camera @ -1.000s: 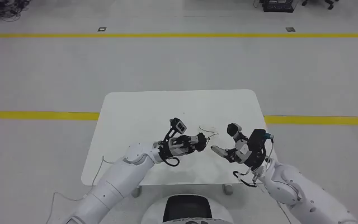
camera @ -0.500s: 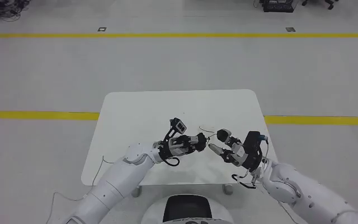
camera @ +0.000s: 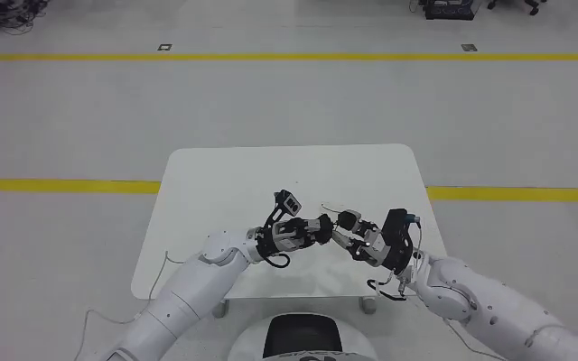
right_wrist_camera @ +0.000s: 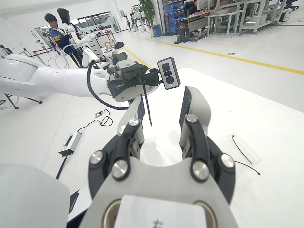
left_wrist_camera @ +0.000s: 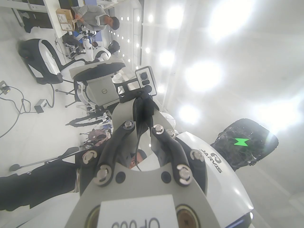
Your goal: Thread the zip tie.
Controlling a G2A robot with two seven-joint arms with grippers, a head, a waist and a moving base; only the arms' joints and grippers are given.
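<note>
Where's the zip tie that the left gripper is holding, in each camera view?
Top view: zip tie just beyond the left gripper, faint.
Left wrist view: zip tie pinched between the fingers.
Right wrist view: zip tie hanging from the left gripper.
Shared landmark: left gripper.

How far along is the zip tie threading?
Done: the left gripper holds a zip tie clamped, its tail hanging free. In hand: the open right gripper sits close by the tail, not gripping it. Left: catching the tail and feeding it through the head; no loop shows yet.
</note>
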